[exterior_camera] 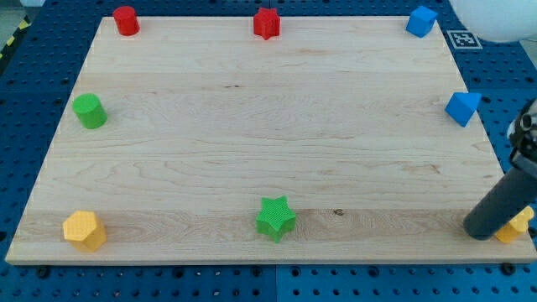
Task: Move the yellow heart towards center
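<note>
The yellow heart (516, 226) sits at the board's bottom right corner, mostly hidden behind my dark rod. My tip (480, 232) rests on the board just to the left of the heart, touching or nearly touching it. The wooden board (268, 134) fills most of the view.
A red cylinder (126, 20) and a red star (266, 23) sit along the top edge. A blue cube (421, 21) is at the top right, a blue triangle (462, 108) at the right edge. A green cylinder (88, 111) is left, a green star (275, 218) bottom centre, a yellow hexagon (84, 231) bottom left.
</note>
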`<state>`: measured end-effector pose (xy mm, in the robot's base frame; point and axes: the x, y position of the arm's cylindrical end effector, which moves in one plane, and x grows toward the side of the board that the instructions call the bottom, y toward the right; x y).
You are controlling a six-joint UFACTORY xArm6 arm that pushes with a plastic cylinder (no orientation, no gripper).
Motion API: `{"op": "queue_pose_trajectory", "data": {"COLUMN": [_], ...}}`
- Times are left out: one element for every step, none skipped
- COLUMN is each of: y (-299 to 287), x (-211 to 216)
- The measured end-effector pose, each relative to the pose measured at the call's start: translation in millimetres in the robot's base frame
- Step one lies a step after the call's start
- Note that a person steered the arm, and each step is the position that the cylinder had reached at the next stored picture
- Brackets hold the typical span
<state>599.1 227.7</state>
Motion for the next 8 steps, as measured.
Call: {"op": "queue_pose_trajectory", "data": {"y": [-22.4,-13.3,1.2,36.0,43.6,84.7,116.0,115.2], "x": [19.0,19.1,19.5,18.3,18.8,16.7,10.8,-9.2]}}
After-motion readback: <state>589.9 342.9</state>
